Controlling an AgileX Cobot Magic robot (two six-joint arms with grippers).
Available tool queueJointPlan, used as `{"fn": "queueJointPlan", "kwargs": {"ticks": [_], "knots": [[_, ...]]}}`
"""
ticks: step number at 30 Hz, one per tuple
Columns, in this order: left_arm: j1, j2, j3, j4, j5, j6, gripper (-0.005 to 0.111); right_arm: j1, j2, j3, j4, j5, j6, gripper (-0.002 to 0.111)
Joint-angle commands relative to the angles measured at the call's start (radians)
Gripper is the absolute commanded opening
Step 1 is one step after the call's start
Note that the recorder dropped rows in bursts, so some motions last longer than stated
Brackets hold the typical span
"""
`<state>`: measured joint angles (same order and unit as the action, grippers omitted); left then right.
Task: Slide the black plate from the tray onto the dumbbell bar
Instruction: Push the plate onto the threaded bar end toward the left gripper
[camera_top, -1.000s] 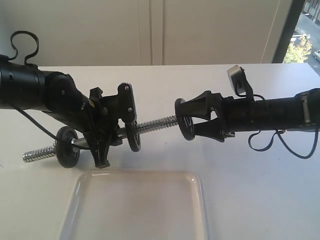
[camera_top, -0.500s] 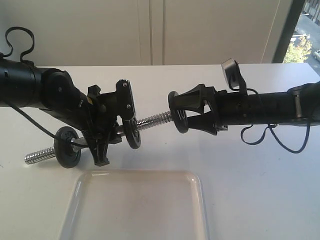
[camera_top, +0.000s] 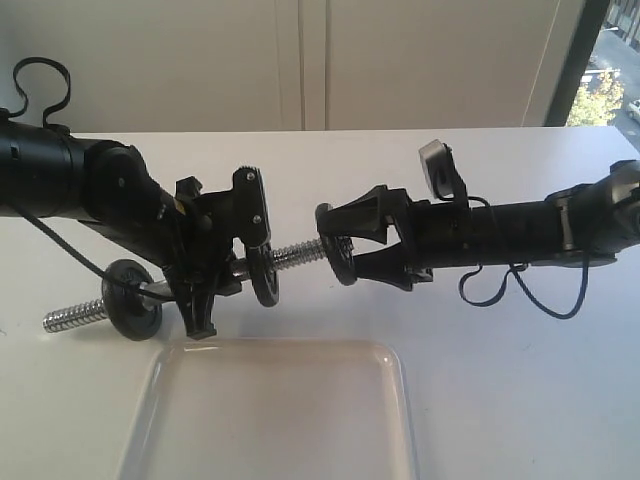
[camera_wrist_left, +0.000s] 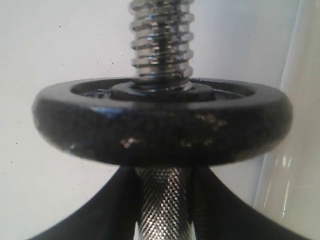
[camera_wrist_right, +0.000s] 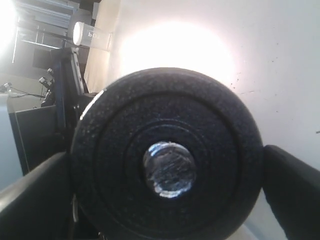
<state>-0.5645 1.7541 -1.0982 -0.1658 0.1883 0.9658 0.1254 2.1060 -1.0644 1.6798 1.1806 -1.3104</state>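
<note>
In the exterior view my left gripper is shut on the knurled middle of the dumbbell bar, holding it tilted above the table. Two black discs sit on the bar either side of that grip. My right gripper is shut on the rim of the black plate, which sits over the bar's right threaded end. In the right wrist view the plate fills the jaws, and the bar's chrome tip shows in its centre hole. The tray lies empty below.
The white table carries only the tray at the front. A loose black cable hangs under the right arm. A white wall runs along the back, with a window at the far right.
My right gripper has moved left with the black plate, bringing its hole over the bar's threaded end. Less bare thread shows between the plate and the inner disc. The left arm barely moved.
</note>
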Motion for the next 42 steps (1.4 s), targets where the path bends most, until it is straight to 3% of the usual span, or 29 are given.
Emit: {"fn": "queueJointPlan", "kwargs": {"ticks": [1, 22, 37, 40, 42], "knots": [[-0.005, -0.056, -0.030, -0.034, -0.112, 0.000, 0.000, 0.013, -0.004, -0.010, 0.065, 0.041, -0.012, 0.000], [-0.005, -0.056, -0.030, -0.036, -0.116, -0.004, 0.000, 0.192, -0.004, -0.072, 0.065, 0.041, -0.053, 0.000], [-0.005, -0.056, -0.030, -0.038, -0.132, -0.009, 0.000, 0.283, -0.004, -0.102, 0.065, -0.092, 0.007, 0.000], [-0.005, -0.056, -0.030, -0.038, -0.132, -0.009, 0.000, 0.283, -0.004, -0.102, 0.065, -0.097, 0.032, 0.006], [-0.005, -0.056, -0.030, -0.038, -0.132, -0.009, 0.000, 0.283, -0.004, -0.102, 0.065, -0.095, 0.032, 0.020]]}}
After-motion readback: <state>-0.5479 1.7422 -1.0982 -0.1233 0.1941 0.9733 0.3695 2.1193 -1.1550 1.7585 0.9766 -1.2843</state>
